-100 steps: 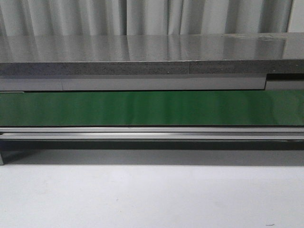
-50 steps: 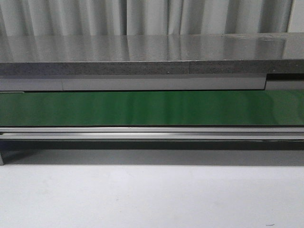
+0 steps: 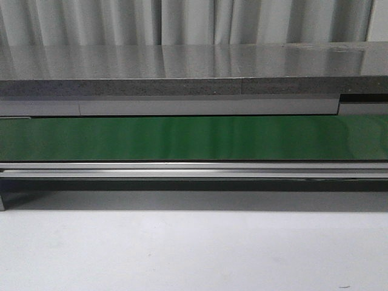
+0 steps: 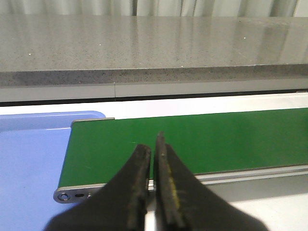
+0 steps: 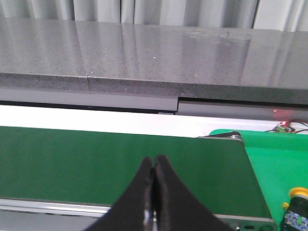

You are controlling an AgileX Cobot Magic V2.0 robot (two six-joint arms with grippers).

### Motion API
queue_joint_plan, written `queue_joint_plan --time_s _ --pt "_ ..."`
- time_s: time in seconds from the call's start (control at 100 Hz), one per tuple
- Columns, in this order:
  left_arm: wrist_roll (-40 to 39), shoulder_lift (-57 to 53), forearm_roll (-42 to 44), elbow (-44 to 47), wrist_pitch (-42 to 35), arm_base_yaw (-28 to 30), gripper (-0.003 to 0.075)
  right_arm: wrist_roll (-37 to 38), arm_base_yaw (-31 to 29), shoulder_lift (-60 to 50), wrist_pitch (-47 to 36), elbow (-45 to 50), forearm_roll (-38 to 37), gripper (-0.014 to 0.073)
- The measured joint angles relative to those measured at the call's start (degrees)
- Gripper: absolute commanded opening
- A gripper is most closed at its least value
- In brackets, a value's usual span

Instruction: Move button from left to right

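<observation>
1. Button (image 5: 297,210): only partly in frame, cut off at the corner of the right wrist view. A small yellowish-orange rounded top shows over a dark bluish body with speckles; detail is hard to make out. It sits on the bright green surface (image 5: 276,163) just past the right end of the conveyor belt (image 5: 120,163). It does not appear in the front or left wrist views.
2. Left gripper (image 4: 153,144): black fingers nearly together, a thin slit between the tips, nothing held. It is held back in front of the belt, pointing nearly level towards the belt's left part. Not seen in the front view.
3. Right gripper (image 5: 153,162): black fingers pressed together, tips touching, nothing between them. It is held back in front of the belt, pointing nearly level towards its right part. Not seen in the front view.
4. Front view against the earlier frames: no change; the green belt (image 3: 194,138), grey counter (image 3: 182,66) behind it and white table (image 3: 194,248) look the same.
5. Blue tray (image 4: 29,159): lies at the left end of the belt, its visible part bare; its left side is cut off by the frame.
</observation>
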Motion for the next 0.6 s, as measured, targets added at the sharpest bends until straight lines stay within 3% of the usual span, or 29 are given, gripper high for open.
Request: queue_joint_plan --time_s 0.37,0.6 --pt "0.0 0.0 0.0 0.0 0.0 0.0 0.0005 0.0 0.0 -16.0 0.7 8.5 -2.0 -0.0068" --pt "0.0 0.0 0.0 0.0 0.0 0.0 0.0005 0.0 0.0 -17.4 0.7 12.2 -2.1 -0.0068"
